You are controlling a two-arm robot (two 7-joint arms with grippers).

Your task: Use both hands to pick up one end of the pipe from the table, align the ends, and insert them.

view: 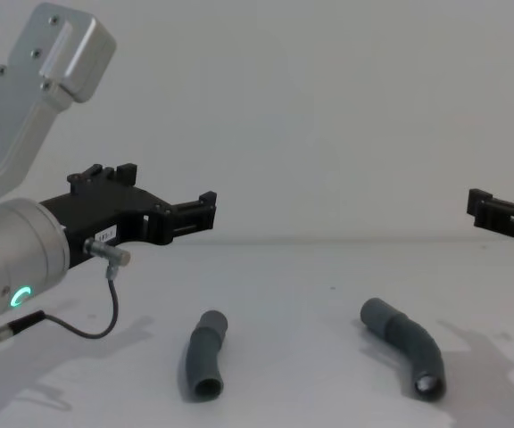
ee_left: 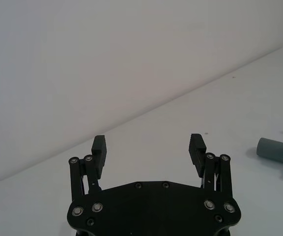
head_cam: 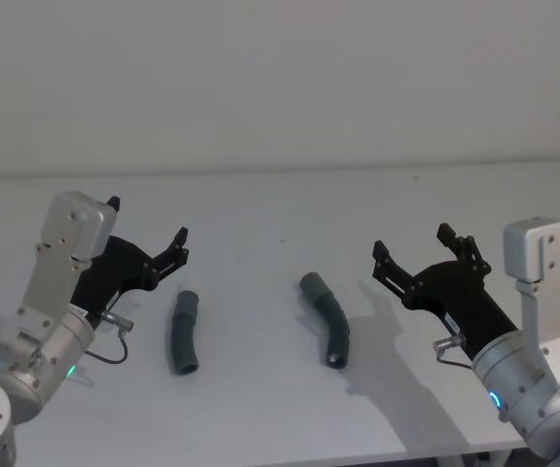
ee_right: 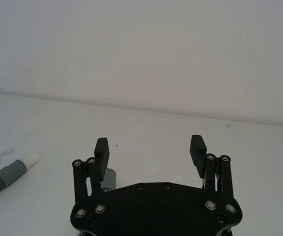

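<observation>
Pipe pieces (head_cam: 183, 333) lying apart, white tip (ee_right: 31, 158) — right wrist view

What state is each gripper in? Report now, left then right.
Left gripper: open, holding nothing.
Right gripper: open, holding nothing.

My left gripper (head_cam: 149, 222) and right gripper (head_cam: 412, 243), both raised and spread wide.
The left one hangs above the table (head_cam: 261, 204) toward its left edge, fingers pointing forward and inward. The right one mirrors it toward the right edge. My left arm (head_cam: 47, 341) and right arm (head_cam: 528, 375) reach in from the near corners, and both grippers are empty.
</observation>
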